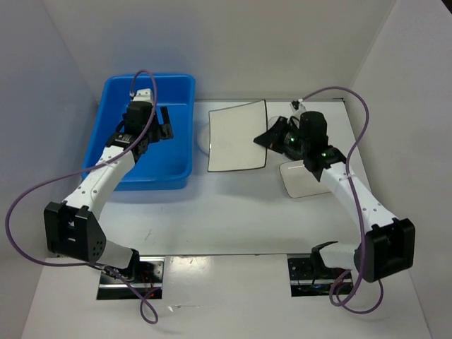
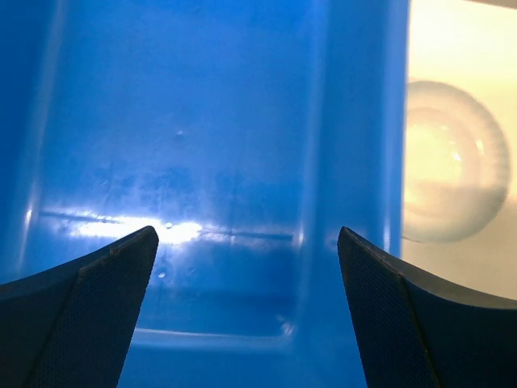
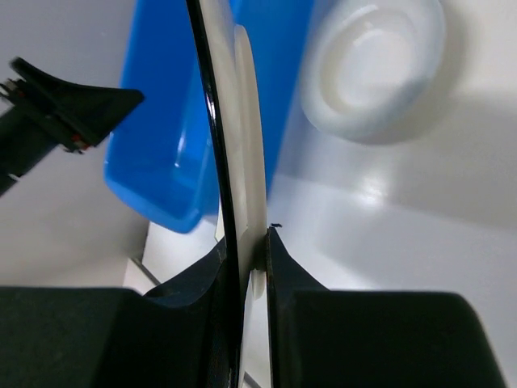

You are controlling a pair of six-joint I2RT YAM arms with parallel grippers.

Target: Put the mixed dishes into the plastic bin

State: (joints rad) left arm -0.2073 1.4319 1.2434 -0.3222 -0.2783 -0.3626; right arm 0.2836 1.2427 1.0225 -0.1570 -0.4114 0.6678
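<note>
The large squarish white plate (image 1: 238, 135) with a thin dark edge is tilted up between the plastic bin (image 1: 113, 92) and the white rectangular tray (image 1: 305, 183). My right gripper (image 1: 267, 138) is shut on the plate's right edge. In the right wrist view the plate (image 3: 230, 121) runs edge-on between the fingers of the right gripper (image 3: 246, 242). A round white shallow dish (image 3: 376, 65) lies on the table beyond it, mostly hidden under the plate's left side in the top view. My left gripper (image 1: 164, 126) hangs open over the bin's floor (image 2: 202, 145) with nothing between its fingers (image 2: 97, 307).
White walls enclose the table on the left, back and right. The round dish (image 2: 452, 162) sits just outside the bin's right wall. Both arms' cables loop above the table.
</note>
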